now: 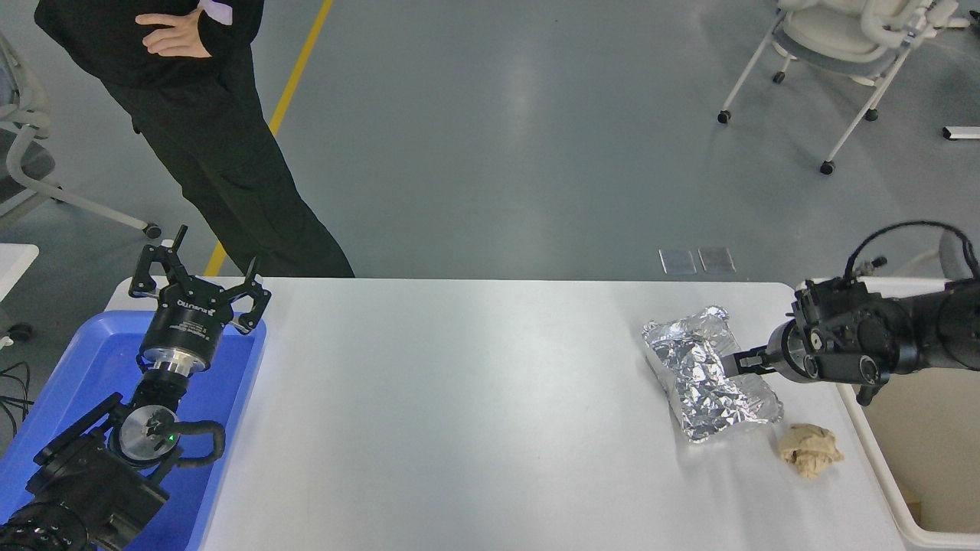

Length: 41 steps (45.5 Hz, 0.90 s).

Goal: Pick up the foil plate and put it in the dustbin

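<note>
- While the right arm reaches in low and nearly level from the right edge, crossing above the far-left corner of the dustbin (911, 459), its wrist points left toward the foil plate (708, 375).
- One finger of the right claw (741, 363) shows, lying on or just above the plate's right side; the rest is hidden behind the wrist, so I cannot tell whether the claw is apart or together.
- That foil plate lies flat on the white worktop (459, 413), at its right side and just left of the dustbin, with its long axis running diagonally.
- Beside the plate's near corner sits a small tan paper wad (810, 451), apart from it.
- Parked at the lower left over a blue tray (92, 360), the left claw (199, 287) points away from the camera with its fingers spread apart and nothing between them.
- At the far left side of the worktop stands a person (207, 130) in dark clothes.
</note>
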{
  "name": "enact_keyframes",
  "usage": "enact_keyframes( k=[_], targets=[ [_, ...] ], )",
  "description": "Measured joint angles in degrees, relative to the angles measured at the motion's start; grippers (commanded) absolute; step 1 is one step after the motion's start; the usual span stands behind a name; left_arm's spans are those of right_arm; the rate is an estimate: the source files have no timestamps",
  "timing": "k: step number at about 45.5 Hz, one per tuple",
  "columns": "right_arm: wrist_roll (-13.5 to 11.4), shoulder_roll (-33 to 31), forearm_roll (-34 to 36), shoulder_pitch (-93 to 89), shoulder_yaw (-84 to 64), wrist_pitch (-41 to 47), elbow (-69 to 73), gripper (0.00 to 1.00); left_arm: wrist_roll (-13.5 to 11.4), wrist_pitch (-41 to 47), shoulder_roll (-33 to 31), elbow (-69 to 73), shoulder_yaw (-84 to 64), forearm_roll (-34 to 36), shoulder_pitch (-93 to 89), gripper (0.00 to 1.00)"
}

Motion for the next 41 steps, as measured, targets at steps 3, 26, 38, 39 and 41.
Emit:
enact_keyframes(
  k=[3,26,38,39,41],
  targets=[
    [0.0,0.0,-0.6,-2.1,0.9,-0.9,-1.5,0.92,0.0,0.0,0.0,0.0,0.0,0.0,0.0,1.00],
    [0.1,0.4,-2.2,-11.1,6.3,-4.6,-7.3,0.92,0.0,0.0,0.0,0.0,0.0,0.0,0.0,1.00],
    [0.1,0.7,-2.3,-13.1,7.1,-5.9,-8.2,0.85,0.0,0.0,0.0,0.0,0.0,0.0,0.0,1.00],
    [0.1,0.7,-2.3,-13.2,7.1,-6.0,-8.3,0.85,0.0,0.0,0.0,0.0,0.0,0.0,0.0,1.00],
    [0.1,0.8,-2.3,-13.4,7.1,-6.0,-8.4,0.85,0.0,0.0,0.0,0.0,0.0,0.0,0.0,1.00]
  ],
)
